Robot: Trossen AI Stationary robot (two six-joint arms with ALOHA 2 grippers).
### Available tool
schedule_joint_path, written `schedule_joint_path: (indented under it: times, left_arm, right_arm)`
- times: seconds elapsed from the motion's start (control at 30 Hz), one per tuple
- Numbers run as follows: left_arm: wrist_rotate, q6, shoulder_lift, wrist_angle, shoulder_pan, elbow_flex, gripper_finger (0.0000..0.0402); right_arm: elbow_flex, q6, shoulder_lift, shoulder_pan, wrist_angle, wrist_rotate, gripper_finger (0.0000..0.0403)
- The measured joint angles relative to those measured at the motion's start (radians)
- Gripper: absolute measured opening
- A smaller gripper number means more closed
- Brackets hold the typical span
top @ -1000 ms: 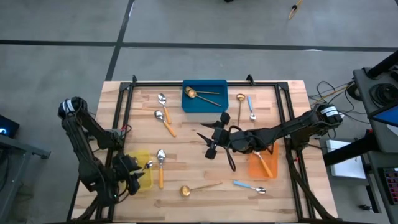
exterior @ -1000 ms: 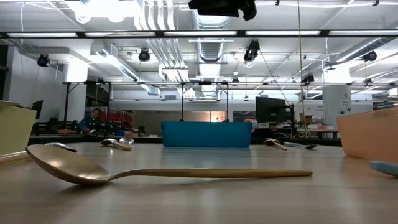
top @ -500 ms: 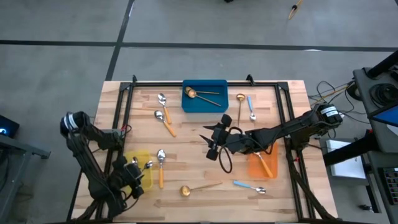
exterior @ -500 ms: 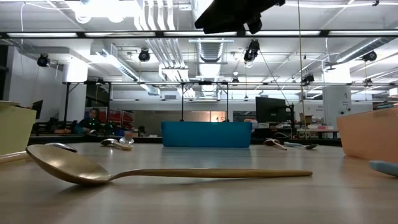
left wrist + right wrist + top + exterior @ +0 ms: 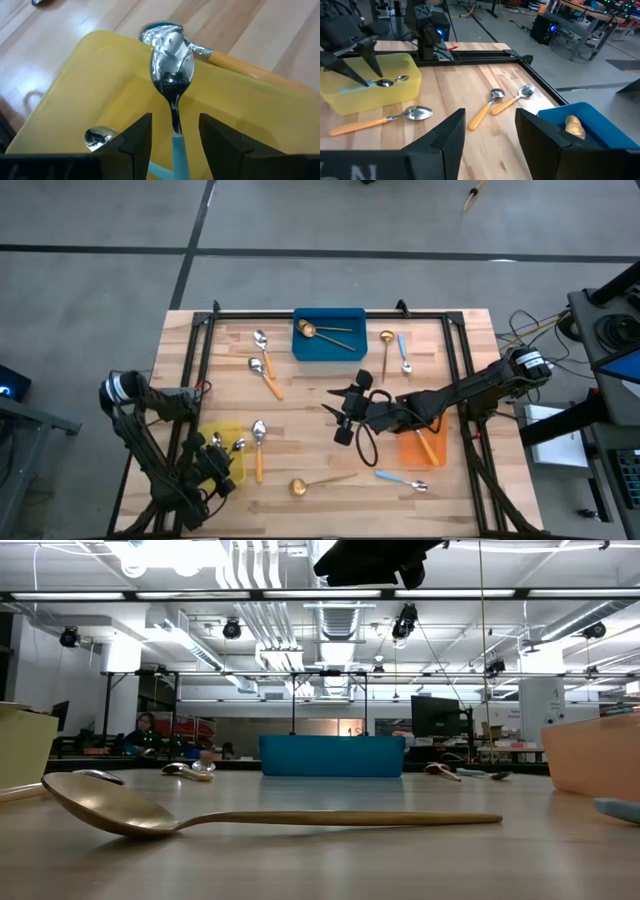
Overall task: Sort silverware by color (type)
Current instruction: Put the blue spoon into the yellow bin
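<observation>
My left gripper hovers open over the yellow bin at the near left. Its fingers stand either side of a blue-handled spoon without touching it. That spoon lies in the bin with its bowl up against the far wall; a second spoon bowl lies beside it. My right gripper hangs open above the table's middle, holding nothing. Loose on the table are orange-handled spoons, blue-handled spoons and gold spoons.
The blue bin at the far middle holds gold spoons. The orange bin at the near right, under my right arm, holds an orange-handled spoon. A black frame runs along the table's far, left and right edges. Bare wood lies between the bins.
My left gripper has come down a little, staying over the yellow bin. My right gripper has moved from the table's middle toward the near edge, staying open and high.
</observation>
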Motion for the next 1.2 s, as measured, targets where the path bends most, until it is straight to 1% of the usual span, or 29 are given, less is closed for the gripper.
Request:
schedule_joint_path:
  times: [0.23,0.33,0.43,0.57,0.7,0.77,1.07,1.13,1.2]
  left_arm:
    - [0.001,-0.007,0.044,0.002,0.001,0.0,0.0143]
    - [0.002,-0.028,0.064,0.006,0.001,0.0,0.0132]
    - [0.018,-0.045,0.074,0.007,0.001,0.0,0.0111]
    - [0.045,-0.05,0.075,0.006,0.001,0.0,0.0071]
    - [0.044,-0.066,0.07,0.004,0.001,0.0,0.0029]
    - [0.044,-0.077,0.068,-0.001,0.001,0.0,0.0014]
    - [0.046,-0.113,0.015,-0.02,0.001,0.003,0.0012]
    - [0.041,-0.121,0.001,-0.046,-0.001,0.019,0.0012]
    - [0.012,-0.122,-0.013,-0.086,-0.002,0.05,0.0012]
  right_arm:
    - [0.0,0.01,0.0,0.009,-0.001,0.0,0.0166]
    - [0.0,0.016,0.0,0.011,-0.002,0.0,0.0164]
    - [0.0,0.016,0.0,0.011,-0.002,0.001,0.0162]
    - [0.0,0.018,0.0,0.011,-0.002,0.001,0.0162]
    - [0.0,0.023,0.0,0.011,-0.003,0.001,0.016]
    - [0.0,0.023,0.0,0.011,-0.003,0.001,0.0159]
    - [0.0,0.024,0.0,0.011,-0.007,0.001,0.0159]
    - [0.0,0.024,0.0,0.014,-0.008,0.001,0.0157]
    - [0.0,0.024,0.0,0.017,-0.01,0.0,0.0157]
